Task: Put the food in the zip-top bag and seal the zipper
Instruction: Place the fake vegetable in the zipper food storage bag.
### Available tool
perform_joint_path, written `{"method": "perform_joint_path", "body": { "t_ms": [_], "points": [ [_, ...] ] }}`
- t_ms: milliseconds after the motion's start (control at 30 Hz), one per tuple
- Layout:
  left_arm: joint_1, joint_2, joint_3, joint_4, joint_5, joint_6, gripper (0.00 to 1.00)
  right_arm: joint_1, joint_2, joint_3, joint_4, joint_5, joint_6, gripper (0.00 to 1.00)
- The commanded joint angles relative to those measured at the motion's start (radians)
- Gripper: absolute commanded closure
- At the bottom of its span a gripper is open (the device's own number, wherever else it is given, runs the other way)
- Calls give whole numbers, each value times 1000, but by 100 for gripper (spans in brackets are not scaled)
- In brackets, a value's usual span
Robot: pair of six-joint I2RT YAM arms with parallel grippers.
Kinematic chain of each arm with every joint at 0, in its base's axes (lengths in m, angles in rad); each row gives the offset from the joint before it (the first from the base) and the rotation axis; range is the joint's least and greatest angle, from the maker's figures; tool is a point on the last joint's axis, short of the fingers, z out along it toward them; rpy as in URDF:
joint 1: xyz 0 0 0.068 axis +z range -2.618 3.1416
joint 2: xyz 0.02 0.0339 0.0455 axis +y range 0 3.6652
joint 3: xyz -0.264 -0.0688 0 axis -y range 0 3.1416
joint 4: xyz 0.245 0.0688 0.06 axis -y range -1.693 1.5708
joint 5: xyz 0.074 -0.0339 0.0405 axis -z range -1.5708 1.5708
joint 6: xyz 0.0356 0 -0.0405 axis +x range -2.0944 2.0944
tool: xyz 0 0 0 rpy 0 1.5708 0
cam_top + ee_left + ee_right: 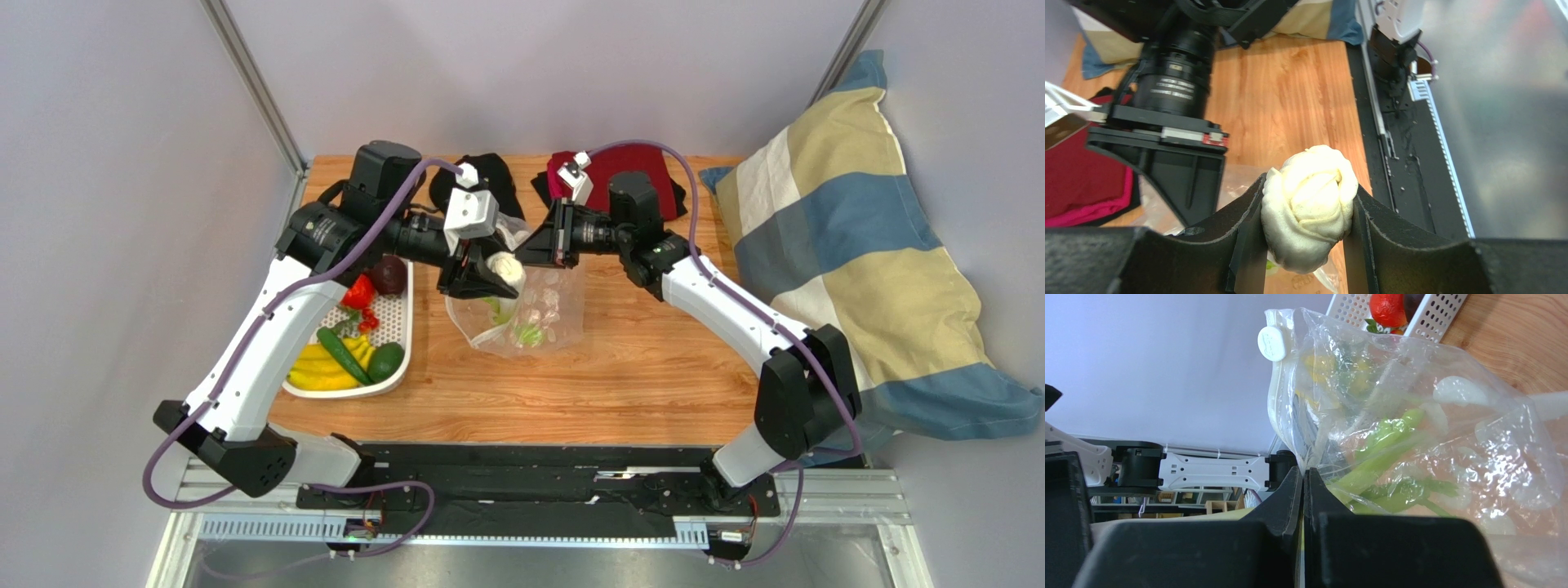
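My left gripper (1309, 228) is shut on the cream-white base of a leafy green vegetable, its green end already in the zip-top bag (536, 321). In the top view that vegetable (504, 265) hangs between the two wrists. My right gripper (1304, 478) is shut on the edge of the clear bag (1450, 447) and holds it up. Pale-green stalks (1389, 435) and white pieces lie inside. The whitish zipper (1277, 398) runs up the lifted edge to a round white tab (1273, 343).
A white basket (395, 316) left of the bag holds bananas (321, 368), a cucumber, an avocado, red pieces and a dark purple fruit (389, 273). Black and red cloths (638, 165) lie at the table's back. A striped pillow (846, 245) fills the right side.
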Motion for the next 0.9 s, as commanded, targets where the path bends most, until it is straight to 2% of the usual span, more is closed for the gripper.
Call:
{"method": "perform_joint_path", "body": {
  "t_ms": [0,133,167,233,267,300,367,400,433,500,667,867],
  "points": [
    [-11,16,19,-148,95,153,100,3,15,18,120,-56,56,100],
    [-6,27,4,-123,30,134,100,3,8,21,134,-64,60,100],
    [7,19,-31,-71,-34,-2,100,2,5,24,140,-65,62,100],
    [46,-33,-88,139,-61,-163,100,0,-7,33,147,-59,62,100],
    [92,-61,-167,234,-113,-351,100,-3,-13,38,147,-55,63,100],
    [112,-93,-214,423,-147,-453,100,-6,-19,39,152,-44,69,100],
    [158,-191,-344,593,-266,-593,100,-13,-24,41,164,-33,94,100],
    [167,-222,-378,735,-297,-701,100,-15,-22,39,180,-30,126,100],
    [175,-261,-401,781,-328,-730,100,-14,-21,35,189,-30,138,100],
    [175,-271,-405,838,-392,-790,100,-15,-12,33,204,-27,169,100],
    [207,-260,-359,853,-512,-893,100,-24,7,53,236,-33,204,100],
    [221,-237,-378,798,-563,-1058,100,-30,-12,61,278,10,266,100]
  ]
}}
